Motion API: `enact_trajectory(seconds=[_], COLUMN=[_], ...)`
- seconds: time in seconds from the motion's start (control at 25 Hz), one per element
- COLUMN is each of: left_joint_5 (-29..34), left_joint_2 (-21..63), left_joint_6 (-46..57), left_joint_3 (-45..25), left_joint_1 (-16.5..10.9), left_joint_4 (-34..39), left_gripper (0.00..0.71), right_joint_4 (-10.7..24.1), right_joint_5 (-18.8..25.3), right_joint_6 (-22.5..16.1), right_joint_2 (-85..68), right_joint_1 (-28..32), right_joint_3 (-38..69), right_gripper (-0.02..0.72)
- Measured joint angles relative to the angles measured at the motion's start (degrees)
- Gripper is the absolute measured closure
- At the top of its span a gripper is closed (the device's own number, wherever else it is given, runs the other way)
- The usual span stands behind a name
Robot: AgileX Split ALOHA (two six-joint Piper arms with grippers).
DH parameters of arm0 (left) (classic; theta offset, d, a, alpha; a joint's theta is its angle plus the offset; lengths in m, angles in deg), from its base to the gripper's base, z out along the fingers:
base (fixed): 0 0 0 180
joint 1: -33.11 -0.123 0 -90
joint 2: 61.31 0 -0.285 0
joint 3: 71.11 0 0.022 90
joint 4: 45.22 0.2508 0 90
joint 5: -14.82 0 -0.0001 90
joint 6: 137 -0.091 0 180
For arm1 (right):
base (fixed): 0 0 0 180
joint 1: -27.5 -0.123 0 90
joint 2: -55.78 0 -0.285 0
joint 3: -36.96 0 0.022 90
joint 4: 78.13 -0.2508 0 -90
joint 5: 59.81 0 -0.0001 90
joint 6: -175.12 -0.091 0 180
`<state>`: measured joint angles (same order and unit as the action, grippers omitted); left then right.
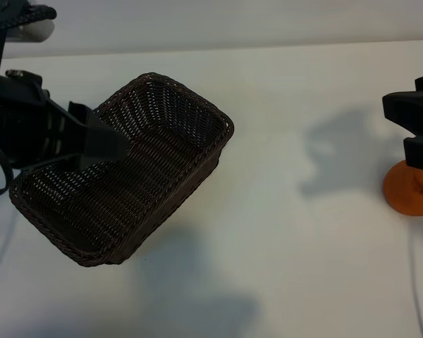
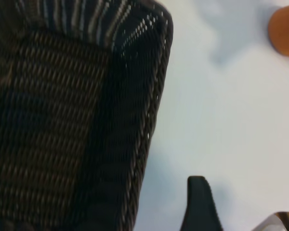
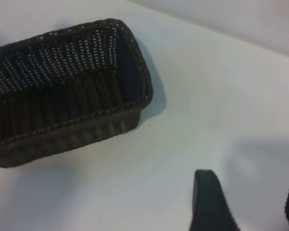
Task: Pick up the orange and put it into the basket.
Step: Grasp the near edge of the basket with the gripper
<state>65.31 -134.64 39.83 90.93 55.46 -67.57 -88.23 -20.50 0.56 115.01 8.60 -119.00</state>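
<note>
The orange (image 1: 407, 191) lies on the white table at the far right edge, partly hidden under my right gripper (image 1: 413, 134). That gripper hangs well above it, open with nothing between its fingers (image 3: 208, 204). The orange does not show in the right wrist view. It also shows far off in the left wrist view, as the orange (image 2: 284, 30). The dark brown wicker basket (image 1: 197, 113) stands at the left, with nothing in it. My left gripper (image 1: 102, 144) reaches over its left rim. One finger (image 2: 198, 204) stands outside the basket wall (image 2: 149, 120), clear of it.
Bare white table (image 1: 303, 232) lies between the basket and the orange. A thin shadow (image 1: 417, 296) runs along the table at the right edge. The basket's near corner (image 3: 135, 96) shows in the right wrist view.
</note>
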Motion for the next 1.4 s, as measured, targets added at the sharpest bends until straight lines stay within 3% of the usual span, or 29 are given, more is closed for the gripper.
enact_trajectory(seconds=[0.2, 0.48, 0.92, 1.12, 1.4], left_joint_5=[1.97, 7.68, 16.62, 16.76, 16.24], left_joint_2=[0.0, 0.95, 12.98, 16.36, 16.51], left_joint_6=[6.55, 15.48, 34.64, 42.98, 49.28], left_joint_3=[0.0, 0.0, 0.0, -4.08, -11.94], left_joint_1=[0.0, 0.0, 0.0, 0.0, 0.0], left_joint_4=[4.2, 15.42, 32.36, 42.82, 44.38], left_gripper=[0.193, 0.193, 0.193, 0.193, 0.193], right_joint_4=[0.02, 0.02, 0.07, 0.07, 0.07], right_joint_5=[0.19, 0.6, 0.6, 0.6, 0.6], right_joint_6=[0.0, 0.0, 0.0, 0.0, 0.0], right_joint_2=[0.0, 0.0, 0.0, 0.0, 0.0], right_joint_1=[0.0, 0.0, 0.0, 0.0, 0.0], right_joint_3=[0.0, 0.0, 0.0, 0.0, 0.0], right_gripper=[0.31, 0.31, 0.31, 0.31, 0.311])
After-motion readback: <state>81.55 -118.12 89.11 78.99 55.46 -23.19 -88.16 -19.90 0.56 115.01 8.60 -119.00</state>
